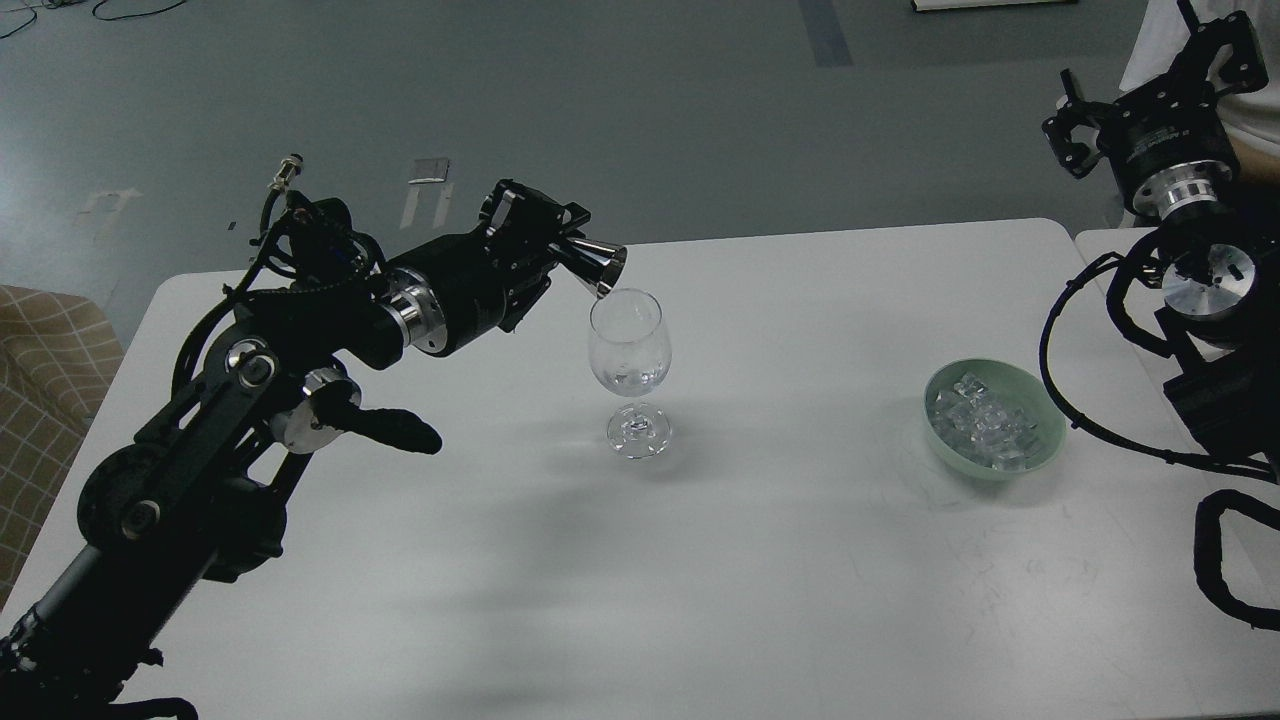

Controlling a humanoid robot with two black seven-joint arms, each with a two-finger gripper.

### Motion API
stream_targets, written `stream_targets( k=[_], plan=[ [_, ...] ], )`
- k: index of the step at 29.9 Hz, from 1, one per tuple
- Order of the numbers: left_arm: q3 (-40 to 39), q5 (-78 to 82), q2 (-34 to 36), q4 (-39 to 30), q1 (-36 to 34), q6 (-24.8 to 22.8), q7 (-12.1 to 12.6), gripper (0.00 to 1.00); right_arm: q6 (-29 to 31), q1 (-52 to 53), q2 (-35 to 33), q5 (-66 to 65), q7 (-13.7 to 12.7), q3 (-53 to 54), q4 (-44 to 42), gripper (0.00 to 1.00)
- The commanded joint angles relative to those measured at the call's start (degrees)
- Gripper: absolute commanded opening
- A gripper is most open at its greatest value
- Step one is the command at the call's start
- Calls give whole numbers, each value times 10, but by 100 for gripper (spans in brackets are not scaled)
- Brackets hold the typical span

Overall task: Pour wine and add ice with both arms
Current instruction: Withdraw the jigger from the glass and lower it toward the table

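A clear wine glass (630, 365) stands upright in the middle of the white table (700, 560). A little clear wine (630, 380) lies at the bottom of its bowl. My left gripper (560, 245) is shut on a shiny metal jigger (600, 268), tipped with its mouth over the glass's left rim. A pale green bowl (1040, 445) at the right holds a heap of clear ice cubes (985, 422). My right gripper (1140, 90) is raised beyond the table's far right corner, apart from the bowl; its fingers are spread wide open.
A tan checked seat (45, 370) stands off the table's left edge. A second white surface (1100, 245) adjoins the table at the right. Black cables (1100, 400) of my right arm loop close to the bowl.
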Motion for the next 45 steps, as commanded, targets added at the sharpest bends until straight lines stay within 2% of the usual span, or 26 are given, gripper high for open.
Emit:
stream_targets(
  k=[1,7,12,24,29,34,35,39,42,44,45],
  plan=[
    [-12,-10,-2,-1,2,-1,0,8,0,-1,-1,0,0,-1,0,100],
    [-66,-120,4,-3,7,3,0,8,1,-1,-8,0,0,-1,6,100],
    [-120,-181,5,-3,22,30,0,8,0,-1,-8,0,0,1,7,100],
    [-338,-369,0,4,168,22,0,9,-3,-6,-8,0,-1,1,18,100],
    [-388,-397,-2,15,230,8,0,10,-4,-9,-8,0,-1,1,19,100],
    [-433,-492,-9,51,272,23,0,9,-3,-13,-12,0,-1,1,19,100],
    [-439,-514,-9,74,279,24,-3,10,-3,-15,-17,0,-1,1,21,100],
    [-447,-528,-1,146,287,18,-43,10,-3,-18,-21,0,-2,1,21,100],
    [-456,-531,-1,176,287,7,-52,10,-3,-19,-23,0,-2,1,22,100],
    [-463,-533,-2,207,287,-27,-61,10,-4,-20,-23,0,-2,1,27,100],
    [-463,-533,-2,207,287,-27,-61,10,-4,-20,-23,0,-2,1,27,100]
  ],
)
